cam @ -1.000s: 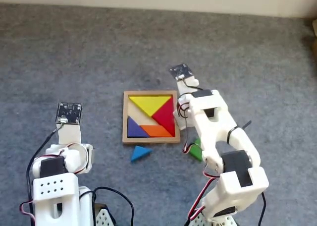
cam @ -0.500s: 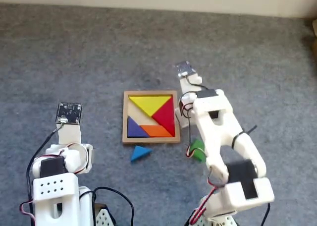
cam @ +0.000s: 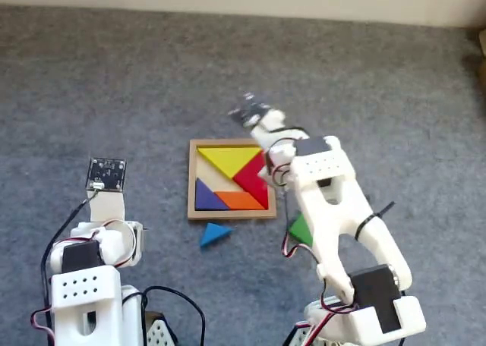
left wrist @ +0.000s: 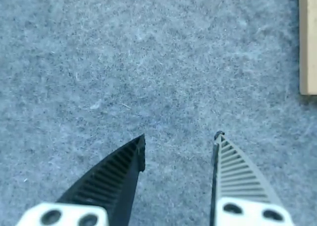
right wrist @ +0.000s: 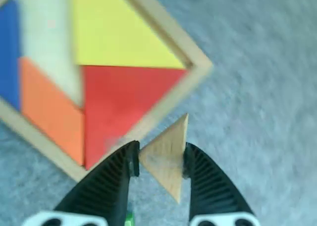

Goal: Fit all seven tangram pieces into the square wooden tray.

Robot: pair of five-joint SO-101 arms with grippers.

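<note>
The square wooden tray holds a yellow triangle, a red triangle, an orange piece and a blue triangle. My right gripper is shut on a plain wooden triangle, just outside the tray's frame beside the red triangle. A small blue triangle lies on the carpet in front of the tray. A green piece lies partly under the right arm. My left gripper stands open over bare carpet, left of the tray edge.
Grey carpet covers the whole work area. The right arm stretches along the tray's right side, with its camera board behind the tray's far right corner. The left arm sits at the near left.
The right arm's wrist has swung left, from beside the tray's right edge toward its far right corner. The green piece is more uncovered. The left arm has not moved.
</note>
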